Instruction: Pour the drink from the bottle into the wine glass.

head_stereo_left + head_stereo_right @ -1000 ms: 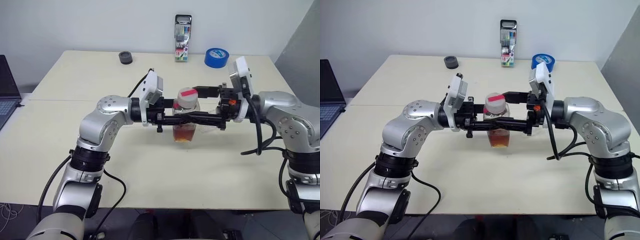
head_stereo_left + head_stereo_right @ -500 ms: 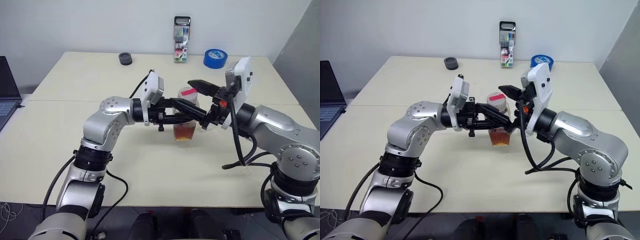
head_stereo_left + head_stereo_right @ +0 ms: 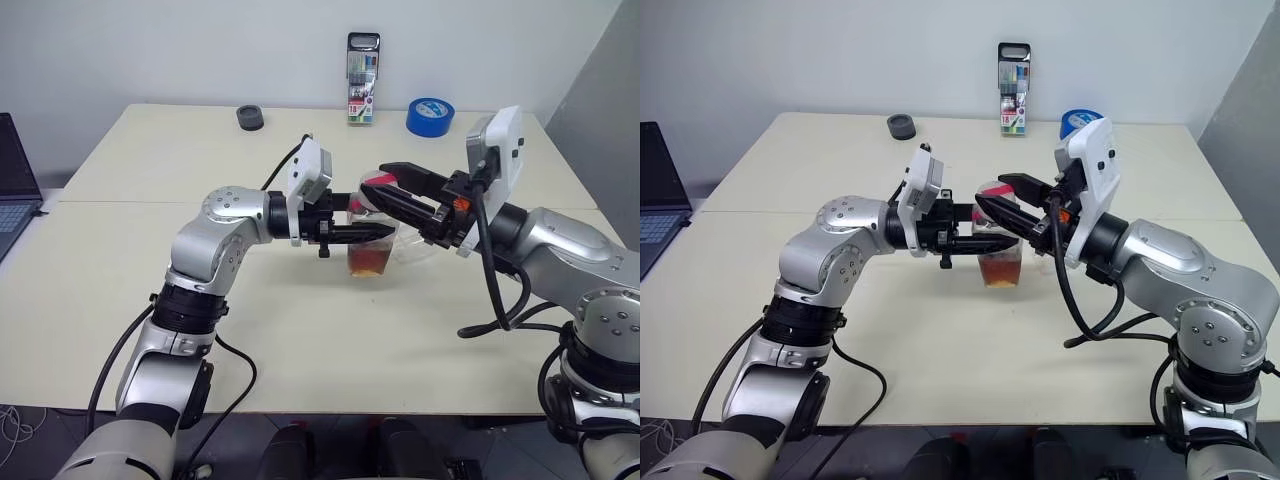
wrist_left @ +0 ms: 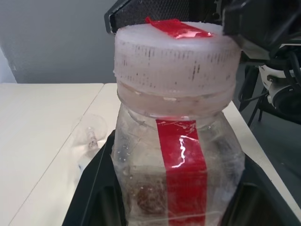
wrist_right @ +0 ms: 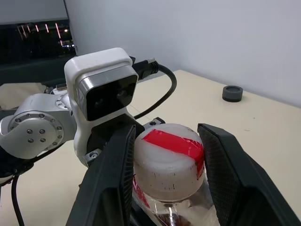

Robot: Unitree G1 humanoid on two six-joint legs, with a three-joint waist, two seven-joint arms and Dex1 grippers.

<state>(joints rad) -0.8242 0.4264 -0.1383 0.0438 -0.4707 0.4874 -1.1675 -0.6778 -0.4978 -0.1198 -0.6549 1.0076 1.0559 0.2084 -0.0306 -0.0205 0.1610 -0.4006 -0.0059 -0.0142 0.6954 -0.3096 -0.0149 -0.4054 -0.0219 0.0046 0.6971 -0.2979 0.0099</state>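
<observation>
The bottle (image 3: 372,235) is being held just above the middle of the table (image 3: 150,290), well in from every edge, with bare tabletop lying open in front of it and to the left. Along the far edge are sitting a marker pack (image 3: 363,92), a blue tape roll (image 3: 430,117) and a small dark disc (image 3: 251,117); a laptop (image 3: 14,185) is poking in at the left.

The left gripper (image 3: 375,232) is reaching level from the left and clamping the bottle's body above the drink (image 3: 369,262). The right gripper (image 3: 992,196) is coming in from the right, its fingers gripping the cap (image 5: 168,160).

The left wrist view is showing the glass (image 4: 90,136) lying on its side beyond the bottle. The right wrist view is showing the cap sitting between the right fingers (image 5: 113,179).
</observation>
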